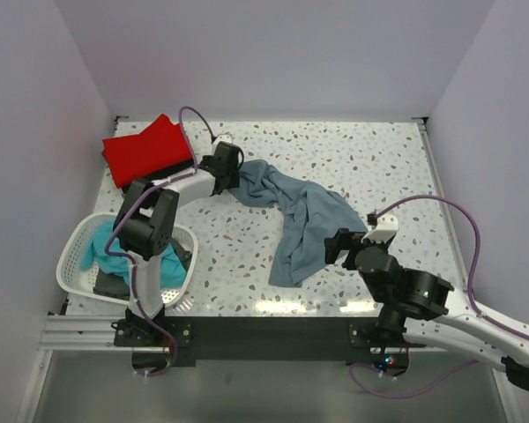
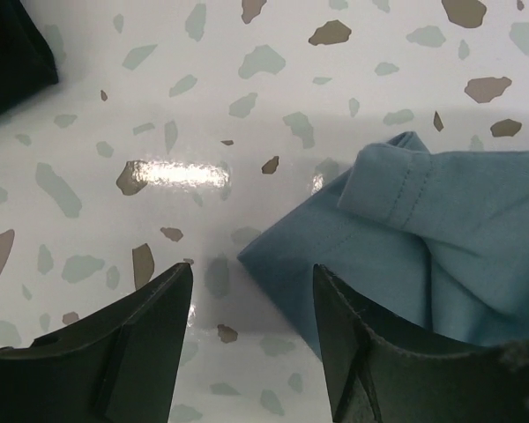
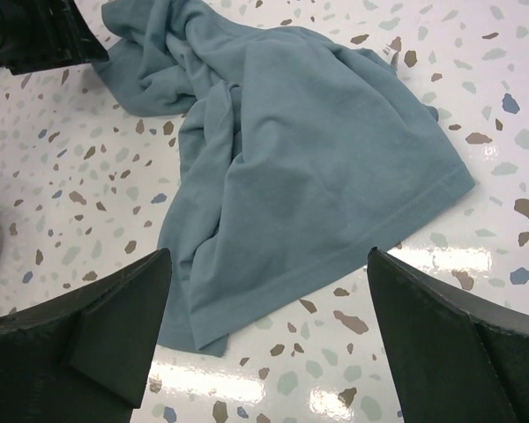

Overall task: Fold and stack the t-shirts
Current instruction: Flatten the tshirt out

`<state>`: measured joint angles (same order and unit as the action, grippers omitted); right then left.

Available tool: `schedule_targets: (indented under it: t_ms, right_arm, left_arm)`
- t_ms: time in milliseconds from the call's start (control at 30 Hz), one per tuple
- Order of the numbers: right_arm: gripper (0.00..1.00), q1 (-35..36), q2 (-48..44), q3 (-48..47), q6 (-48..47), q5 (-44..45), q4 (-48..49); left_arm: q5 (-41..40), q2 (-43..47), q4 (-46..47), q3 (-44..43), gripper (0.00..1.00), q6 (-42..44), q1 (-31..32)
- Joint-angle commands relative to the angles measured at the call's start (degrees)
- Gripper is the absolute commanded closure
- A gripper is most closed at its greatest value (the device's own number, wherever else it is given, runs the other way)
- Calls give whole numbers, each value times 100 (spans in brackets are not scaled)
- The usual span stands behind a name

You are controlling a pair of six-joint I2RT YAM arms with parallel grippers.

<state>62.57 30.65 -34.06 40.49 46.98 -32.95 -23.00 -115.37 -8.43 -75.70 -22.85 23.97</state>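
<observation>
— Left gripper (image 2: 252, 280)?
— Partly open, gripping nothing. A corner of the blue-grey shirt between the fingers, with the right finger at its edge; touching or not, hard to tell.
— Right gripper (image 3: 269, 260)?
— Spread wide, empty, hovering over the near hem of that same shirt.
— And the shirt itself?
— Crumpled mid-table, stretched from the left gripper towards the right one.
— Further out?
— Folded red shirt (image 1: 145, 152) at the far left corner. White basket (image 1: 69, 257) at near left, holding a teal shirt (image 1: 99, 248) and a dark garment (image 1: 111, 284).
</observation>
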Motion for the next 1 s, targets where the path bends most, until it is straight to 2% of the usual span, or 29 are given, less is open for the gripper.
schedule_targets:
  t_ms: [0,367,467,500,567,667,700,867,967]
  right_arm:
    - [4,10,-16,-144,-138,162,-10]
    - [4,10,107,-92,-226,162,175]
    - [4,10,142,-74,-217,145,192]
    - [4,10,143,-65,-208,145,184]
    - [4,10,151,-74,-208,145,192]
    - [4,10,169,-48,-199,154,219]
    - [4,10,195,-48,-191,153,236]
    - [4,19,344,-4,-156,145,298]
    - [4,10,494,40,-147,145,412]
  left_arm:
    - [-11,-187,43,-305,40,123,-103]
    - [147,-460,166,-445,48,88,-129]
    - [208,-548,148,-516,55,123,-147]
    - [226,-600,131,-533,62,123,-155]
    - [270,-635,122,-551,69,132,-164]
    - [472,-627,192,-525,94,141,-217]
    - [516,-609,218,-516,99,149,-226]
    - [552,-311,359,-305,100,176,-261]
    - [490,232,420,-86,100,193,-270]
